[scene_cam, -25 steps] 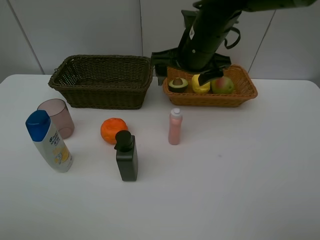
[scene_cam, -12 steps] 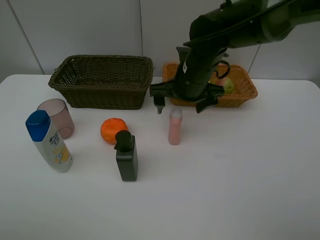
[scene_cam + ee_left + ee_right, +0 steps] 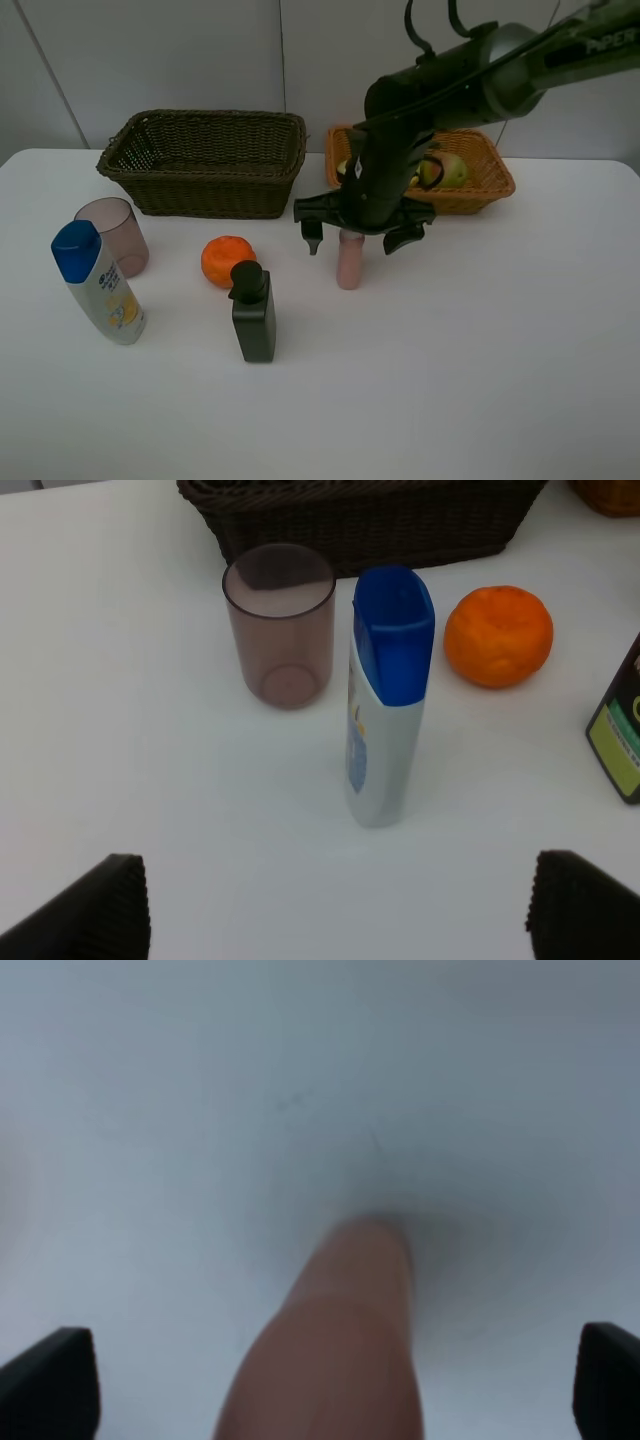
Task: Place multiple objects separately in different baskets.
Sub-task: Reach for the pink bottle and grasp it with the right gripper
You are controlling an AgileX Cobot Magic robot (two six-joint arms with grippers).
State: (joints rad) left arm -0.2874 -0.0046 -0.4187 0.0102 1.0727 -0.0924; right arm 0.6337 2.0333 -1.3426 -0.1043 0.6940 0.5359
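One marking, perhaps "PIPER" (right arm (image 3: 470, 80), over pink bottle (image 3: 349, 265))

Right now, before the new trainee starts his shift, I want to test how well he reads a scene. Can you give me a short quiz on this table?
1. True or false: the orange already lies in a basket.
2. The right gripper stands open around the top of which thing? A: pink bottle. B: black bottle. C: cup.
3. What colour is the cap of the white bottle?
Key: 1 false, it lies on the table. 2 A. 3 blue.
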